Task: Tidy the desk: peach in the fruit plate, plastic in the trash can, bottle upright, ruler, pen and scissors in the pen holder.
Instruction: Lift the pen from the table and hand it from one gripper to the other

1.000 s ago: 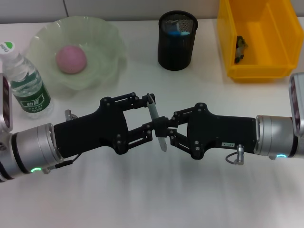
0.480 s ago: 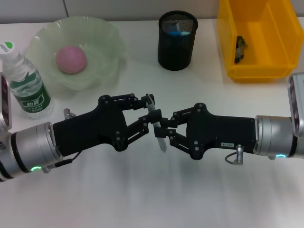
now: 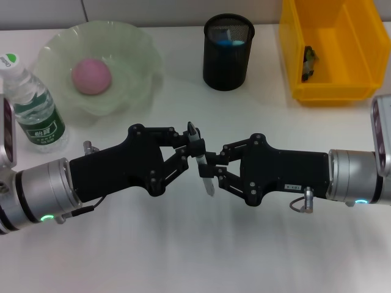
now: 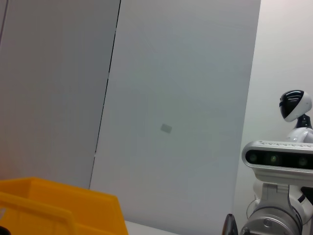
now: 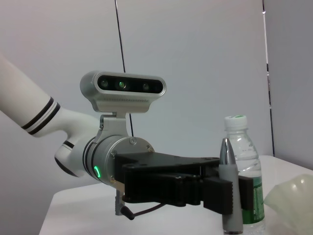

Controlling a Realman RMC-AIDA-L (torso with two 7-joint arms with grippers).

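Pen (image 3: 200,160) held above mid-bench, clamped by left gripper (image 3: 190,148) on its upper part and right gripper (image 3: 206,167) lower down, both closed around it. Peach (image 3: 91,75) in fruit plate (image 3: 137,46), far left. Bottle (image 3: 30,101) upright at left edge. Pen holder (image 3: 228,52) far centre, yellow bin (image 3: 293,55) far right.

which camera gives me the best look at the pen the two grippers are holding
The head view: the pen shows almost whole, tilted above the desk, with the left gripper and right gripper both closed on it. The right wrist view shows only its silver tip and grey barrel behind the left gripper's fingers. The left wrist view catches just a dark tip.
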